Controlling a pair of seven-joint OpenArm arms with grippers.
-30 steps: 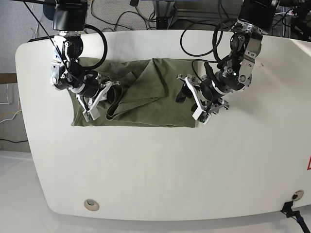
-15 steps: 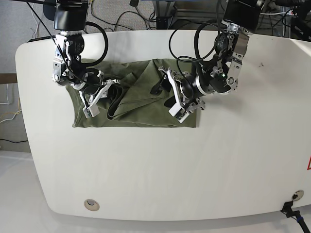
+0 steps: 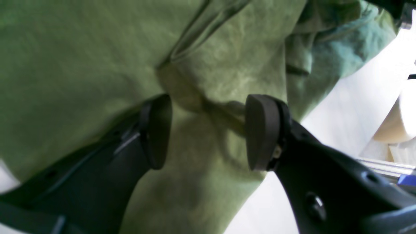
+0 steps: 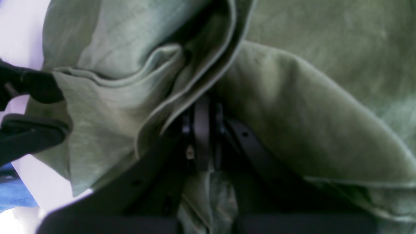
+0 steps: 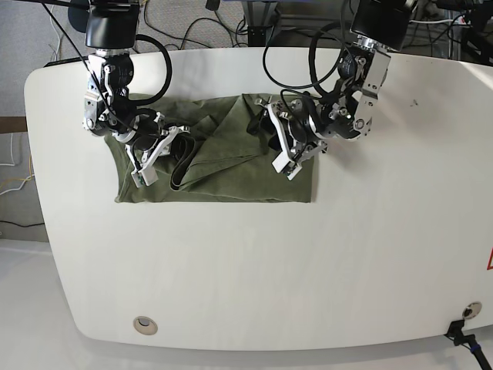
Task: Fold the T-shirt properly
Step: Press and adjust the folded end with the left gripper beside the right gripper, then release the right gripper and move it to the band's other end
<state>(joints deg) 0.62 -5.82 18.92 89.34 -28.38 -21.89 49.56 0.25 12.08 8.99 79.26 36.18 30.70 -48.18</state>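
While the T-shirt (image 5: 223, 158) lay flat on the tabletop (image 5: 254, 270), its long way ran side to side between the two arms. The left gripper (image 5: 283, 142) was over the shirt's edge on its own side, jaws parted, with nothing between them and the cloth lying below. The right gripper (image 5: 154, 150) was clenched on a bunch of cloth at the other end. The left arm looked nearest for the next pinch.

Lab: white table (image 5: 254, 262), loose cables (image 5: 192, 27), grey carpet (image 5: 31, 35).
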